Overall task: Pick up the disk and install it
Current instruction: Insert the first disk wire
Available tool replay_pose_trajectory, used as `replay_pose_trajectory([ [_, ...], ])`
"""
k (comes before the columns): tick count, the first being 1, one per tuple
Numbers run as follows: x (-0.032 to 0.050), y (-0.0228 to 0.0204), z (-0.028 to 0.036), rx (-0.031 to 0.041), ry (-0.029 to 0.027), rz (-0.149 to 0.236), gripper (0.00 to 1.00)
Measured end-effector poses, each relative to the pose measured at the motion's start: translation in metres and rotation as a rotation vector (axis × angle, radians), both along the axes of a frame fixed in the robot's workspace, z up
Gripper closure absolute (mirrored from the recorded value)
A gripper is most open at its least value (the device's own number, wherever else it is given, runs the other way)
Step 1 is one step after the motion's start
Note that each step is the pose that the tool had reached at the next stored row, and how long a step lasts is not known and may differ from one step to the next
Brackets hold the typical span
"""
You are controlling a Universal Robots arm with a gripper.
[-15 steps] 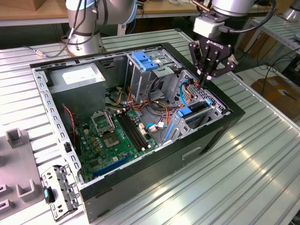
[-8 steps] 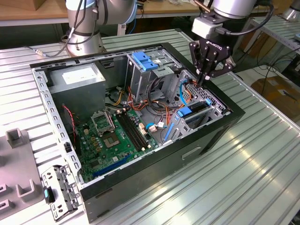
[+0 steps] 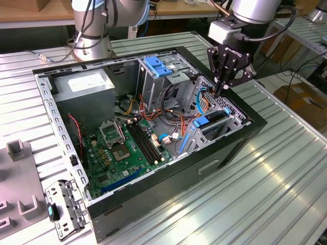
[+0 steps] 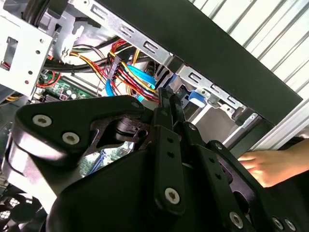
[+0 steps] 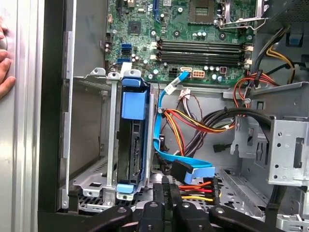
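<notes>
Even, bright overhead light is cast across the scene, and glare is thrown off the ribbed metal table. The case interior is left in softer shadow. In the second wrist view, the gripper body is rendered dark and slightly blurred.

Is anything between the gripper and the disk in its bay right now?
Nothing solid. The disk sits in the metal cage, and the shut gripper hangs just beside it. The blue cable and coloured wires run close to the fingertips.
</notes>
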State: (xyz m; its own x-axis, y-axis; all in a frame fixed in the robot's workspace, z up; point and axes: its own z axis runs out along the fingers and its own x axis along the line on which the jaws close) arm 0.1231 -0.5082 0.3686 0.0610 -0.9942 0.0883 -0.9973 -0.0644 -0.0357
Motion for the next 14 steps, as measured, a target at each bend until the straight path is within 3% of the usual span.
replay_pose_trajectory([
  [9,-0.0087,-0.0027,-0.0002,-0.0002,-0.0072,0.001,0.84],
  [11,-0.0097,-0.0028,-0.0008,-0.0035,-0.0090,0.001,0.84],
  [14,-0.0096,-0.0085,-0.0026,-0.0061,-0.0161,0.001,0.84],
])
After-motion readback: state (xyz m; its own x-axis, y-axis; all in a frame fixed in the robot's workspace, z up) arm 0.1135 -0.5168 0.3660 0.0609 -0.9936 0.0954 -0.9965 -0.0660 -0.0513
